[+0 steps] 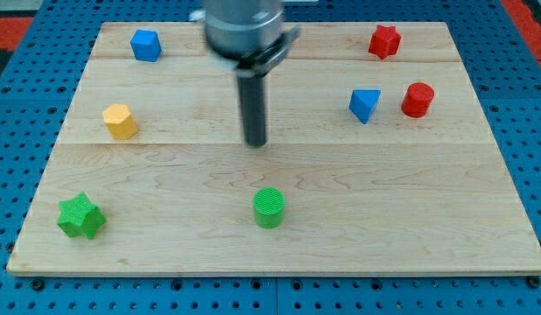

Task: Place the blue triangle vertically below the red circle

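The blue triangle (364,105) lies on the wooden board at the view's right, just left of the red circle (418,100), with a small gap between them. My tip (256,143) rests near the board's middle, well to the left of the blue triangle and above the green circle (270,207). The rod rises from the tip to the arm's grey body at the view's top.
A blue block (145,45) sits at the top left, a yellow block (120,121) at the left, a green star (81,216) at the bottom left, a red star (384,41) at the top right. The board's edges (279,273) meet a blue pegboard.
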Controlling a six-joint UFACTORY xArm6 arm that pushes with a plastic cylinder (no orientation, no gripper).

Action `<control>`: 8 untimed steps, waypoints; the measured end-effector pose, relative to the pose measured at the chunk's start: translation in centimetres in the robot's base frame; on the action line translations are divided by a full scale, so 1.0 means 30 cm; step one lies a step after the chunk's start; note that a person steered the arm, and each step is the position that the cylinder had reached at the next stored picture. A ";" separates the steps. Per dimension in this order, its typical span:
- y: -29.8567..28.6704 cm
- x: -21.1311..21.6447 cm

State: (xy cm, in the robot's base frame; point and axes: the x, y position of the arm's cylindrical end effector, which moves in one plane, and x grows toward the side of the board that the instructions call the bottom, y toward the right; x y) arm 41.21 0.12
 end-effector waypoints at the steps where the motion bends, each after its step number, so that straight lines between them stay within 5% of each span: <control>1: 0.195 -0.113; 3: 0.420 -0.194; 6: 0.587 0.145; 8: 0.668 0.216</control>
State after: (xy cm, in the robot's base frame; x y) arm 47.69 20.15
